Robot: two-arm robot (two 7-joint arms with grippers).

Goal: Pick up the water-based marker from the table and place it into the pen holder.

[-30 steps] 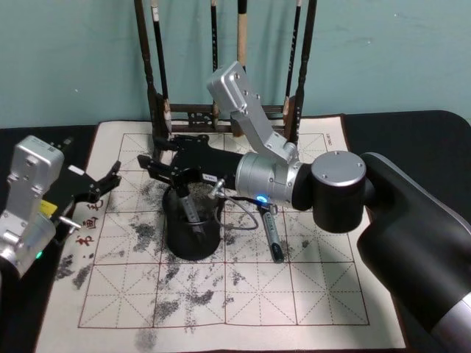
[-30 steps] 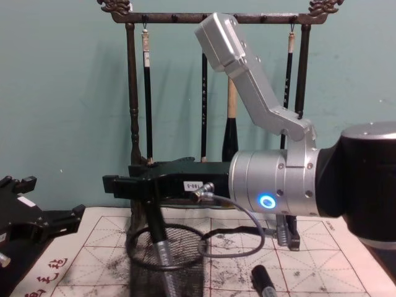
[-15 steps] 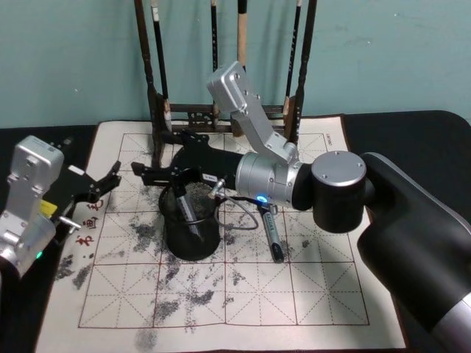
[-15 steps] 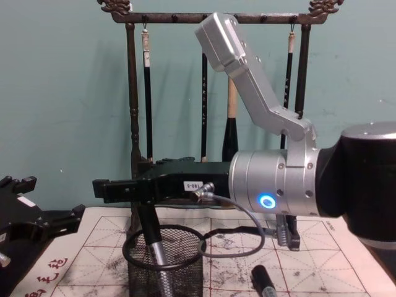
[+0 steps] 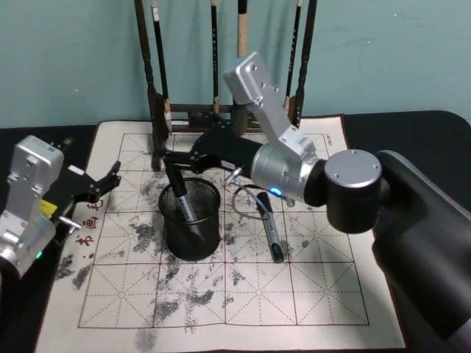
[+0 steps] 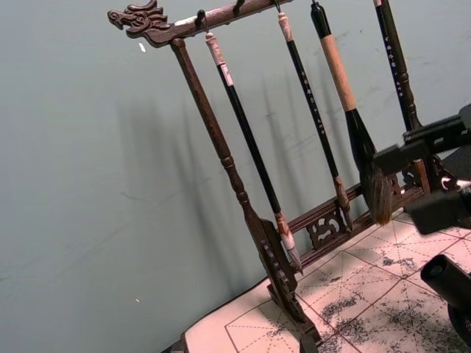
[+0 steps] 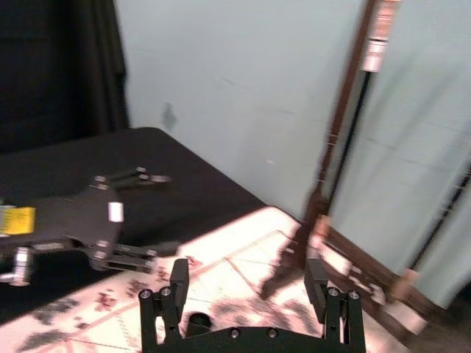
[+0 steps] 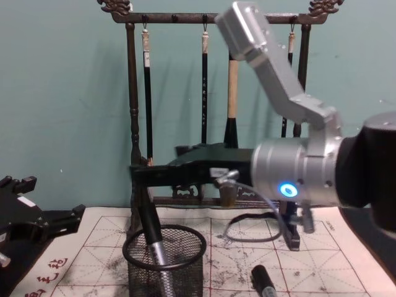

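Right claw [image 5: 175,158] hovers just above the pen holder [image 5: 195,243], its two fingers spread apart and gripping nothing, as the right wrist view shows. Directly beneath it the water-based marker [image 5: 185,207] stands inside this black wire-mesh cup. It leans, with its dark upper end poking above the round rim toward the fingers, and in the chest view its silvery lower part shows at the mesh. The holder sits upright on an ink-stained grid mat [image 5: 294,294]. A second marker [image 5: 271,235] lies flat on the mat near the holder, on the robot's right of it and not touching it. Behind them stands a dark wooden rack [image 5: 157,110] hung with calligraphy brushes. The mat lies on a black worktop [image 5: 427,132]. The left claw [image 5: 110,179] rests with fingers apart at the mat's left edge, well apart from the holder
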